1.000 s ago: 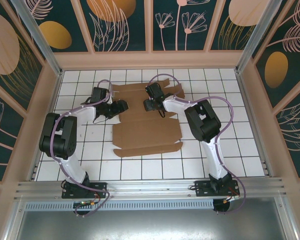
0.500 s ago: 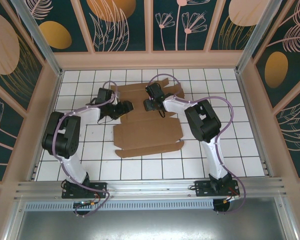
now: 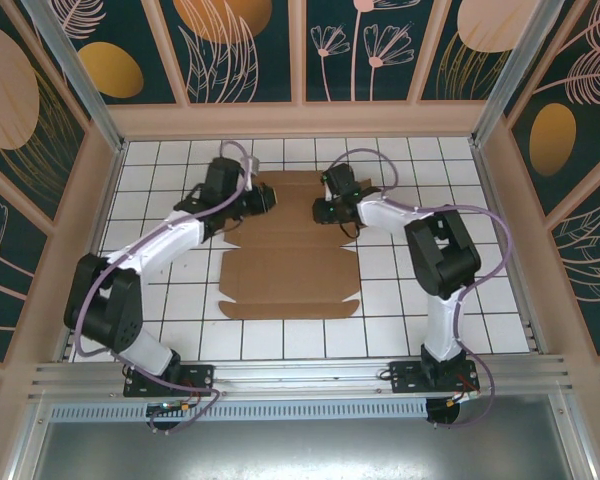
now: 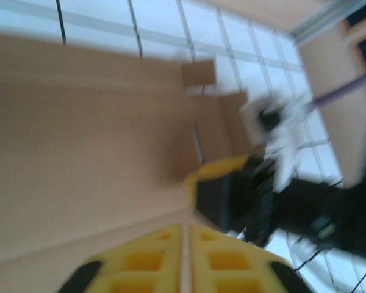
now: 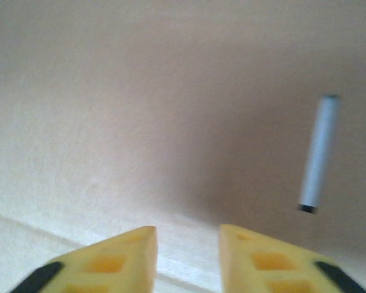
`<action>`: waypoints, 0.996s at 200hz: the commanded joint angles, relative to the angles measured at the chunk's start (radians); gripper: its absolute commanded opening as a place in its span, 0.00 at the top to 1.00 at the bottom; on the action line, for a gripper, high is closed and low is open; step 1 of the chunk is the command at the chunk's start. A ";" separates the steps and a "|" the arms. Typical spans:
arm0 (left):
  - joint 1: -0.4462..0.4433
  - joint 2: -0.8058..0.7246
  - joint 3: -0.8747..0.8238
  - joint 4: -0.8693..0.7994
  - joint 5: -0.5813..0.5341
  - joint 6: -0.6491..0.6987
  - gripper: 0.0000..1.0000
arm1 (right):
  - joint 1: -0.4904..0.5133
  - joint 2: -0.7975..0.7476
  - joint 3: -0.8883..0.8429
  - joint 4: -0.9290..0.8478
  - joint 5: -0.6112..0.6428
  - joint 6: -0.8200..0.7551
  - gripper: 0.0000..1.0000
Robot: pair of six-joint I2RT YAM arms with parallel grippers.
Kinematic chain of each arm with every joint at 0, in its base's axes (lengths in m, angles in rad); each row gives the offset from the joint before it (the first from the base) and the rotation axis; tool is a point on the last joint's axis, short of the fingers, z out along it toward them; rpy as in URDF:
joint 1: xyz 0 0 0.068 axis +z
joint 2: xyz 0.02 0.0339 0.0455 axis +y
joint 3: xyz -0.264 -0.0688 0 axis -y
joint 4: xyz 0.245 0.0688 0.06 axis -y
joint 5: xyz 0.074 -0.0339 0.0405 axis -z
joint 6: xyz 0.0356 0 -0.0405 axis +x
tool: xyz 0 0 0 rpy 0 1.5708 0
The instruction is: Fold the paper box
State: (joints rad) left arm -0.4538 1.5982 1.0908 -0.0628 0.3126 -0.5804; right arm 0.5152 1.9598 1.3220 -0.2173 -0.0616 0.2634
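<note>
Creases matter here: the paper box lies flat in the middle of the table, its far flap at 12 o'clock. The left gripper, at 11 o'clock, has its pads pressed together. The right gripper, at 1 o'clock, shows a narrow gap. Best to lift both flap corners evenly, hinging along the scored line, so nothing buckles or slides.

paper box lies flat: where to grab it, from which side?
Probably the near flap of the paper box, coming in low from the near side: the sheet lies flat on the tiles, so only a free outer edge gives purchase.
</note>
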 commanded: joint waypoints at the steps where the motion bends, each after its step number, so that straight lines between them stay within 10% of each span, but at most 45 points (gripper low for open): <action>1: -0.064 0.047 -0.045 0.033 -0.010 -0.002 0.98 | -0.024 -0.018 -0.027 0.028 -0.050 0.021 0.79; 38: -0.083 0.042 -0.112 0.075 -0.025 -0.033 1.00 | -0.022 0.019 -0.016 0.033 -0.071 0.017 1.00; 137: -0.068 0.291 -0.097 -0.003 -0.152 -0.140 1.00 | -0.033 0.249 0.188 -0.112 0.015 -0.006 0.98; 199: 0.061 0.391 0.015 -0.048 -0.151 -0.108 1.00 | -0.006 0.040 -0.144 -0.076 0.114 0.053 0.97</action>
State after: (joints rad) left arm -0.4416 1.9289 1.0786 -0.0330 0.2230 -0.7048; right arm 0.4877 2.0701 1.3426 -0.1730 -0.0483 0.2802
